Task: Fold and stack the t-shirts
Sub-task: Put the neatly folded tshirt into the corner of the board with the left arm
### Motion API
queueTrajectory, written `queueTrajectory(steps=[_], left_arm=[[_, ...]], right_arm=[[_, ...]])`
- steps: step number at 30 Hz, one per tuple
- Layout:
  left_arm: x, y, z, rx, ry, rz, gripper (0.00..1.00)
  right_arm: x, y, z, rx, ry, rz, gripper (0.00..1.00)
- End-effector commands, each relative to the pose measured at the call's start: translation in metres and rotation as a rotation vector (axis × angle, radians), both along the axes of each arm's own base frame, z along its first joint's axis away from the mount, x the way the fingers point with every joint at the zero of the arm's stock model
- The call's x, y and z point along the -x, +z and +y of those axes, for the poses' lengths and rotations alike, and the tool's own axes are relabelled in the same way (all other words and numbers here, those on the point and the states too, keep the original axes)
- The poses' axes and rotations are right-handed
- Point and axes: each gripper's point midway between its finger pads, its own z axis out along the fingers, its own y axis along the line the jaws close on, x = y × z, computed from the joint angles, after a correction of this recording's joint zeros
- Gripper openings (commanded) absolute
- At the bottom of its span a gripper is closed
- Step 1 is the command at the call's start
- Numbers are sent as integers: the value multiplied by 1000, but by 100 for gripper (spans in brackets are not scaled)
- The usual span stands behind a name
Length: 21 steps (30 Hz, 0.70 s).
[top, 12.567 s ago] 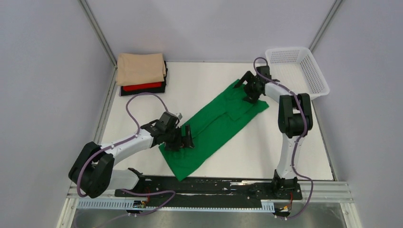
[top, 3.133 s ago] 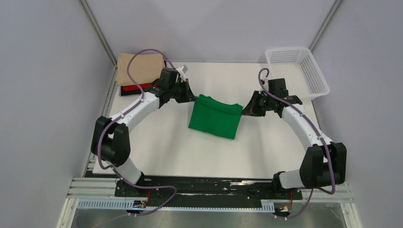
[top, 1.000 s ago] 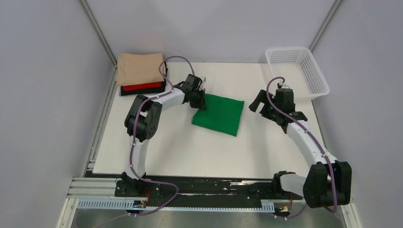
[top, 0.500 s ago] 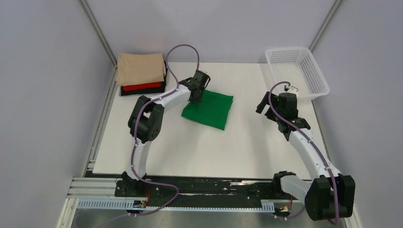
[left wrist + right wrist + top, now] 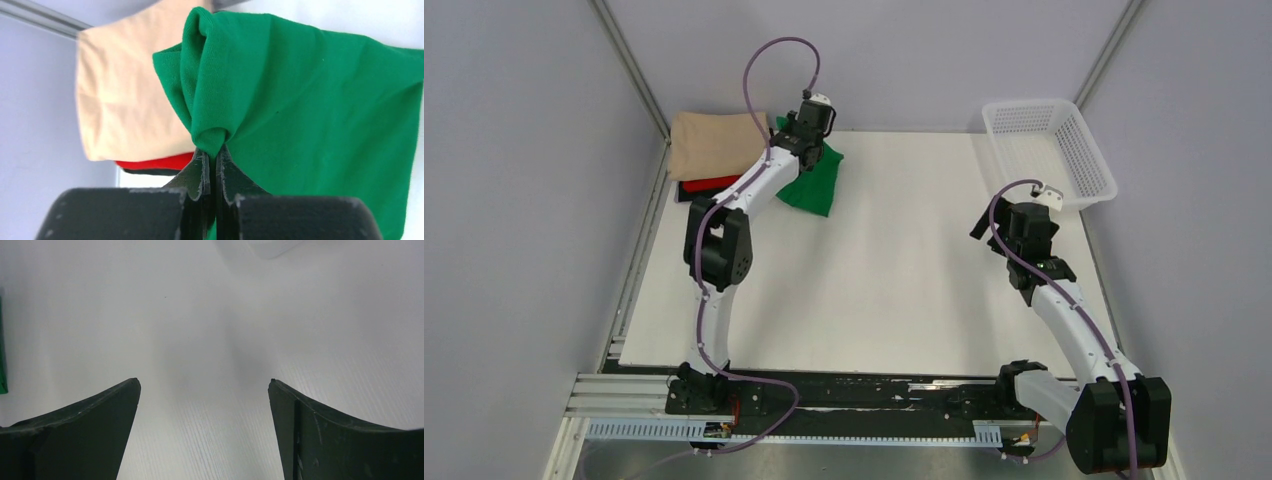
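White table (image 5: 904,290) is overlooked from above-behind; folded bright green cloth t-shirt (image 5: 816,187) is shared, close-up, with left wrist view; right wrist view is aimed low across the table.

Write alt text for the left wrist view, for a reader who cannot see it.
The left gripper, shut, pinches a bunched fold of the green t-shirt. To its left sits a stack: a beige t-shirt on top, with edges of a red t-shirt and a black t-shirt below.

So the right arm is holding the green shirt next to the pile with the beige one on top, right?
Not quite: it is the left gripper, shut on a bunched edge of the green shirt, as the left wrist view shows. The beige shirt does top the pile beside it.
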Motion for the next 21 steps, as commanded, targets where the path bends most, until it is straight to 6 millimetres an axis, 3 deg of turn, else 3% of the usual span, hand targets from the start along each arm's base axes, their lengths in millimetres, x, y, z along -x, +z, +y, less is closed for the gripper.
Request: queueTrajectory(steps=[1, 9, 21], left_arm=[[-24, 50, 39, -132, 65, -125, 0], [-34, 103, 71, -126, 94, -204, 0], [-19, 166, 62, 3, 21, -302, 0]], right_arm=[[-8, 16, -8, 21, -41, -74, 100], [-10, 16, -8, 20, -36, -71, 100], [-10, 16, -5, 10, -27, -66, 100]])
